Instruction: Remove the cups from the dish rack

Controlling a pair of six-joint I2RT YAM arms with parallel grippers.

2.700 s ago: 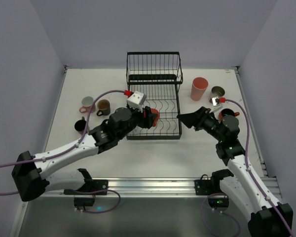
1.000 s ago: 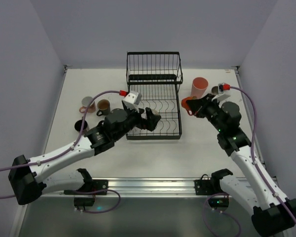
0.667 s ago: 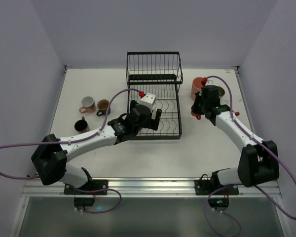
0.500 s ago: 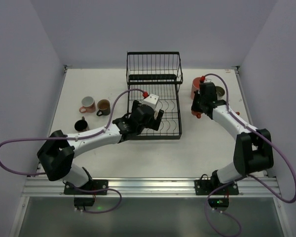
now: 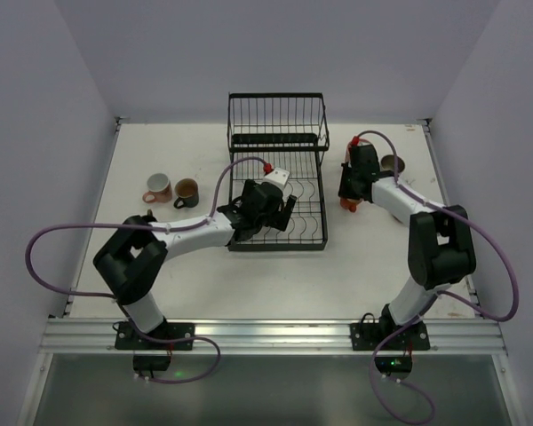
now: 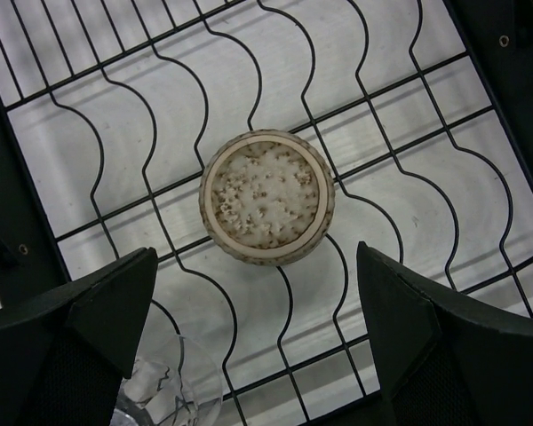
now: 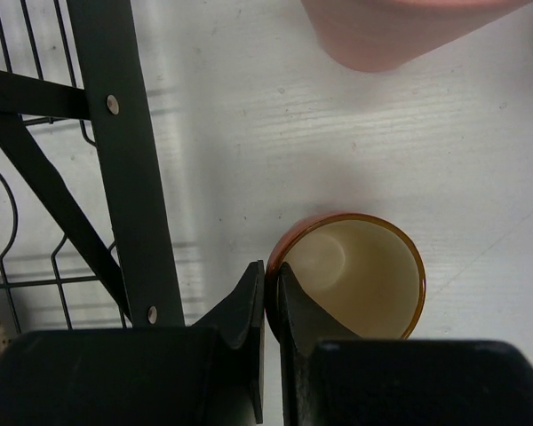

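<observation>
left hand (image 6: 256, 255) spread over beige cup (image 6: 267, 198) | right hand (image 7: 272, 277) pinches orange-red cup (image 7: 360, 266) | wrist-only: clear glass (image 6: 164, 392)

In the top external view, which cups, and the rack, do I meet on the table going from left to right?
pink mug, brown mug, dish rack, orange-red cup, grey cup

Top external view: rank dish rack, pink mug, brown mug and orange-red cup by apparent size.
1. dish rack: by far the largest.
2. pink mug and brown mug: side by side and look alike, so not ranked.
Unsure: orange-red cup, mostly hidden by the right arm; only a sliver shows.
</observation>
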